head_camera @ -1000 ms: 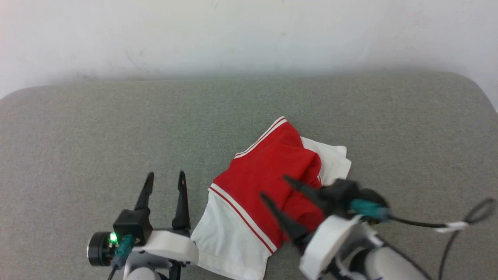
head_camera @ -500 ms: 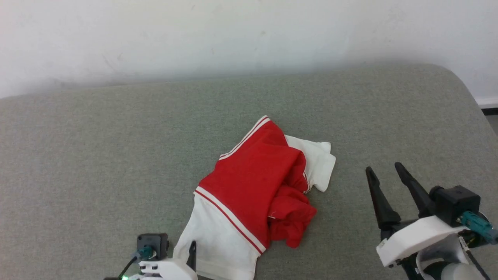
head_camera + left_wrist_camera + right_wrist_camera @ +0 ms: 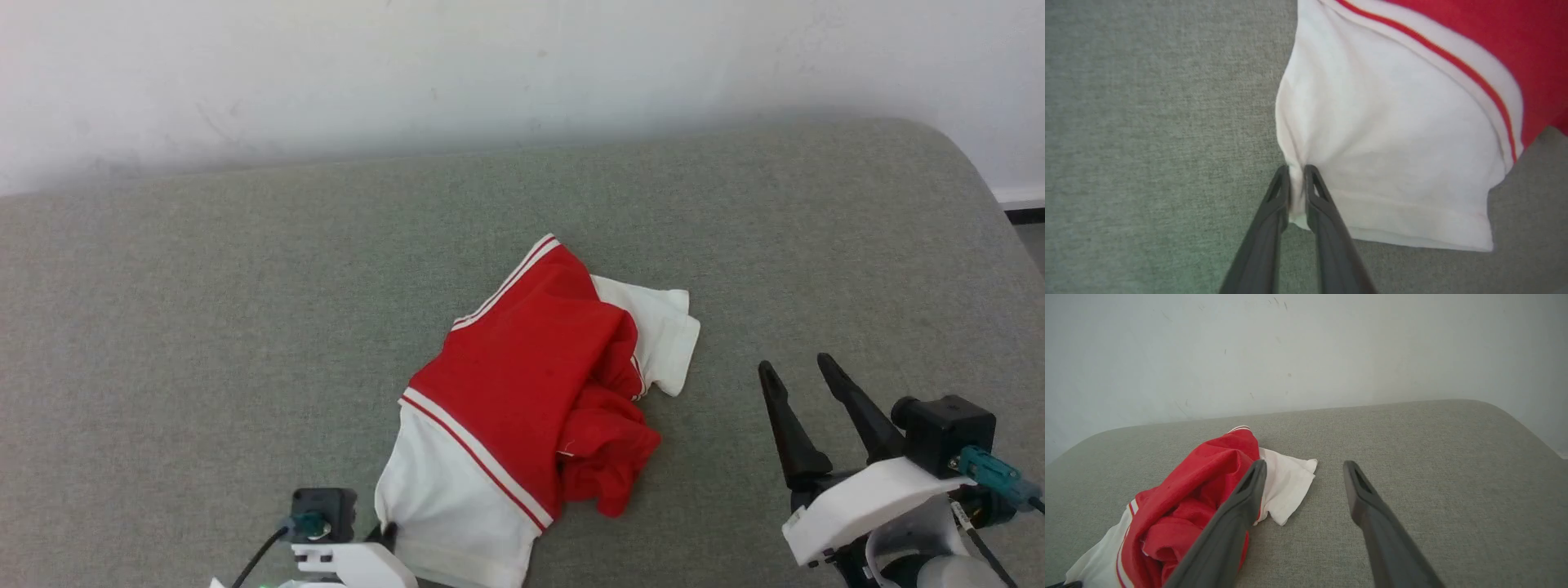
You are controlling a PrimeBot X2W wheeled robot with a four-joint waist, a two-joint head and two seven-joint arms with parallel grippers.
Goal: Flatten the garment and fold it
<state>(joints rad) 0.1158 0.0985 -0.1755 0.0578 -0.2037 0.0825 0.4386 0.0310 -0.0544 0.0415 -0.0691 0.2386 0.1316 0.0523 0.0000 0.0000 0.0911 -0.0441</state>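
Observation:
The garment (image 3: 522,384) lies crumpled on the grey padded surface, red body bunched up, one white sleeve toward me and another at its far right. My left gripper (image 3: 385,532) sits at the near sleeve's left corner. In the left wrist view the left gripper (image 3: 1297,169) is shut on a pinch of the garment's (image 3: 1392,143) white sleeve cloth, which puckers toward the fingertips. My right gripper (image 3: 793,365) stands open to the right of the garment, apart from it, nothing between its fingers. In the right wrist view the right gripper (image 3: 1304,464) is open, with the garment (image 3: 1188,490) at left.
The grey padded surface (image 3: 204,327) runs wide to the left and behind the garment. A white wall (image 3: 490,65) stands along its far edge. Its rounded corner (image 3: 967,159) and a dark strip of floor (image 3: 1030,216) lie at the right.
My right gripper has pulled off the garment to its right side and stays open. My left gripper has dropped to the near sleeve corner and closed on the cloth. The camera has shifted.

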